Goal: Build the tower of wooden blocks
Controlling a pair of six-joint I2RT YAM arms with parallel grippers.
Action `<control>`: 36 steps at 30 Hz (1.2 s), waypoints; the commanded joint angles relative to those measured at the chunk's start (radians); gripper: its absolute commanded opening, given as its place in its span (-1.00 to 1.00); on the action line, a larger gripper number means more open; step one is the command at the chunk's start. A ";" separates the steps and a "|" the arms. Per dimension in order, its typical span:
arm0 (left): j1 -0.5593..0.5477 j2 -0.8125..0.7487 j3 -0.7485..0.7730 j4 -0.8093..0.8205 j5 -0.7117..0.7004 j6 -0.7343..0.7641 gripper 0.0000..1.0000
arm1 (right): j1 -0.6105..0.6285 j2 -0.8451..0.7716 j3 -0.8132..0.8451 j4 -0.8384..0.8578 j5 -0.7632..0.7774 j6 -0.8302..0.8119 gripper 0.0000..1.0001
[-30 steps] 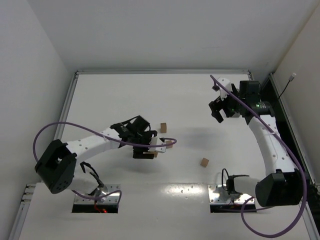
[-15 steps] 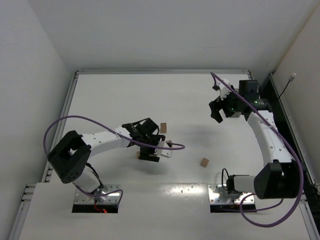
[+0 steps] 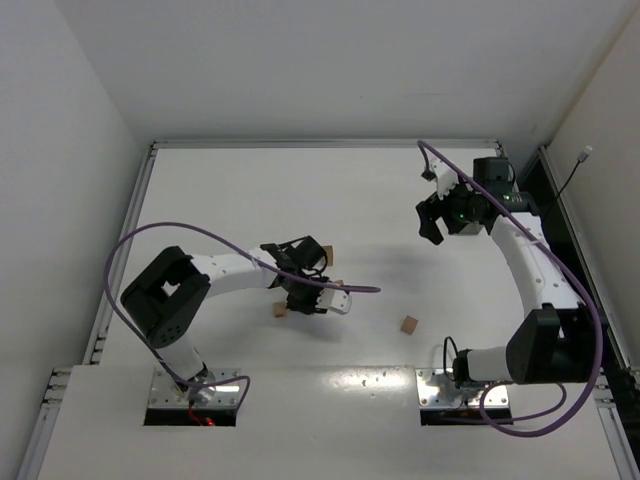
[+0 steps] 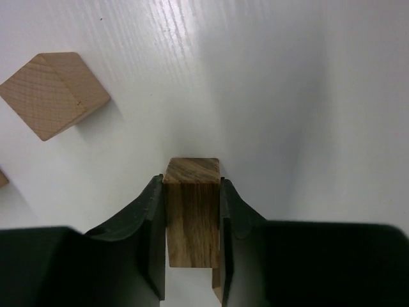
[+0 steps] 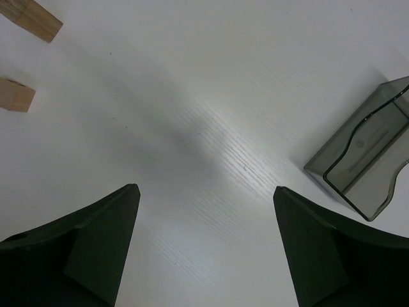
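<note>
The left gripper [image 4: 191,184] had its jaws clamped on a small light-brown wooden cube [image 4: 192,224], low over the white table [image 4: 307,96]. The cube looked light, stiff and smooth-faced, likely best gripped on two flat opposite sides, as here. The other cubes lay loose: some [image 4: 54,93] nearby, one [image 3: 409,324] well apart. Nothing was stacked. The right gripper [image 5: 204,192] had its jaws wide and empty, near a dark grey translucent plastic box [image 5: 364,166]. Couldn't tell if the held cube touched the table. The top view hid it.
</note>
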State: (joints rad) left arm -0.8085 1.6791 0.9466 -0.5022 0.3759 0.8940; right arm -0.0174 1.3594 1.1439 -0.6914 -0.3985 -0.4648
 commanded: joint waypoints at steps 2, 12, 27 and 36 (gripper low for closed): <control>0.012 -0.044 0.014 0.056 0.038 -0.055 -1.00 | 0.014 0.006 0.070 -0.022 -0.068 -0.017 0.60; 0.193 -0.303 0.037 0.266 0.349 -0.607 -1.00 | 0.045 -0.013 0.131 -0.163 -0.396 -0.118 0.60; 0.367 -0.407 -0.117 0.890 0.594 -1.310 -1.00 | 0.163 0.129 0.287 -0.350 -0.709 -0.213 0.44; 0.347 -0.427 -0.150 0.947 0.612 -1.285 -1.00 | 0.260 0.210 0.330 -0.391 -0.727 -0.232 0.39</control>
State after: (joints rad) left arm -0.4458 1.2865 0.7967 0.3389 0.9474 -0.3794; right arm 0.2211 1.5539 1.4105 -1.0611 -1.0500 -0.6556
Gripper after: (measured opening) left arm 0.304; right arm 0.697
